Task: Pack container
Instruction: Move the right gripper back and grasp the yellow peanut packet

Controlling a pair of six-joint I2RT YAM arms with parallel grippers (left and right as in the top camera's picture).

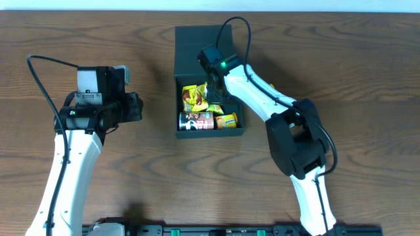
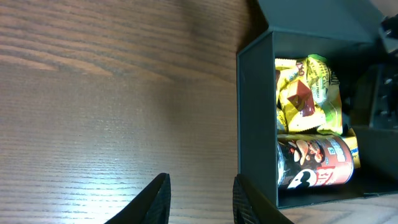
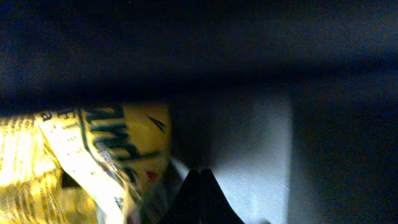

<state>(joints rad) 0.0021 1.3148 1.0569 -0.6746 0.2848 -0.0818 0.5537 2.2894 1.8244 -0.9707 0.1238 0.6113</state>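
**Pack container: right hand inside the box, left hand standing by**

The container (image 1: 210, 134) sits on the table (image 1: 98, 39) with its lid (image 1: 197, 39) folded back on the far side. The right gripper (image 3: 200, 186) is down inside it, in the back half. Its fingertips meet in a point with nothing between them. A bare inner wall lies just ahead of the tips, and a yellow packet (image 3: 93, 162) lies just beside them.

The left gripper (image 2: 200, 186) is outside the box and empty, its fingers parted a moderate way. The box's near wall is just ahead of it, near but not touching.

Step in hand, as I judge it: taking a yellow snack packet out of the box.

To do it well:
- Open the tips, then close them on the flat of the bag, not on its crimped edge.
- Lift straight out so no foil catches.
- Keep the wrist clear of the raised flap.
- The left hand could brace the wall if the box starts to slide.

Count:
- Container: one.
- Lid: one.
- Snack can (image 1: 197, 121): one, on its side at the front.
- Small yellow packet (image 1: 227, 120): one, beside the can.
- Crumpled yellow pile (image 1: 195, 98): one bag or possibly two, since the folds hide the edges.
- Grippers: two.
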